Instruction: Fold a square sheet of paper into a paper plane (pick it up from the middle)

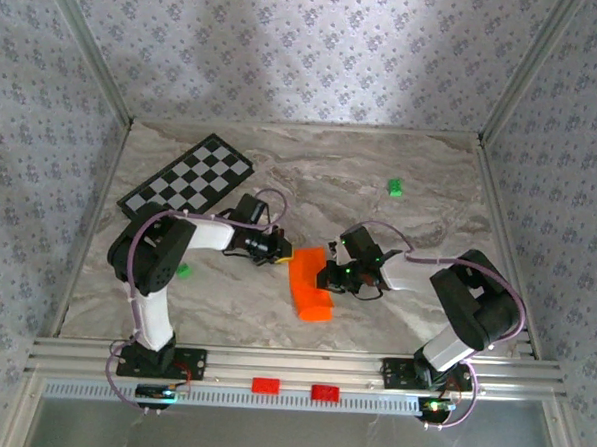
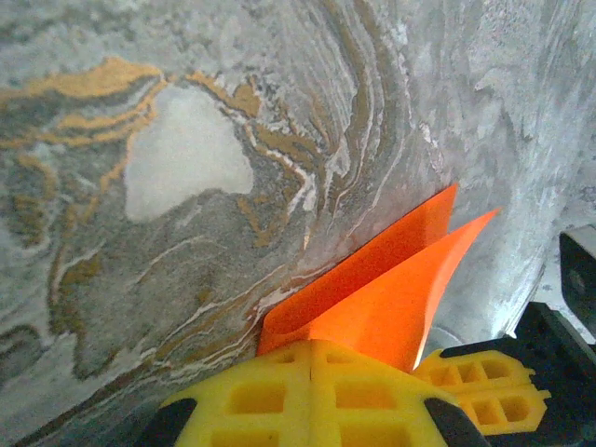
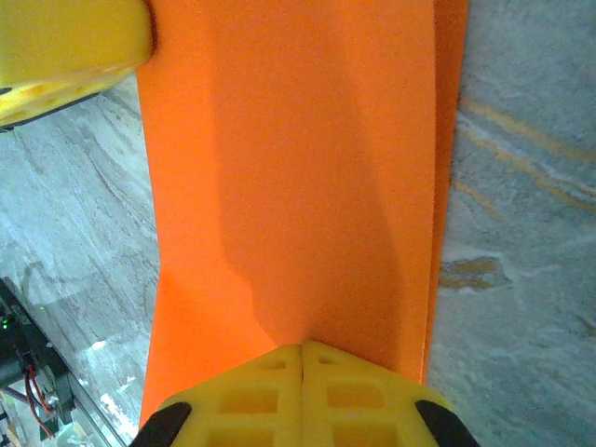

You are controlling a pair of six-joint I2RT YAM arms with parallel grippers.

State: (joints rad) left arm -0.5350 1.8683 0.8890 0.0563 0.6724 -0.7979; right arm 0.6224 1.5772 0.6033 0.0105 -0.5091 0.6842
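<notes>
Your left gripper [image 2: 310, 349] has its yellow fingers pressed together on a folded edge of the orange sheet of paper [image 1: 310, 282], which fans out from the tips in two layers over the marbled table [image 1: 419, 210]. Your right gripper [image 3: 303, 352] is closed too, pinching the sheet's other side, where the paper puckers toward the tips. From above you see the sheet as a narrow folded strip mid-table between the two grippers. The checkered board [image 1: 188, 183] sits at the far left, one green block [image 1: 394, 188] at the far right, and a second green block [image 1: 183, 271] beside your left arm
</notes>
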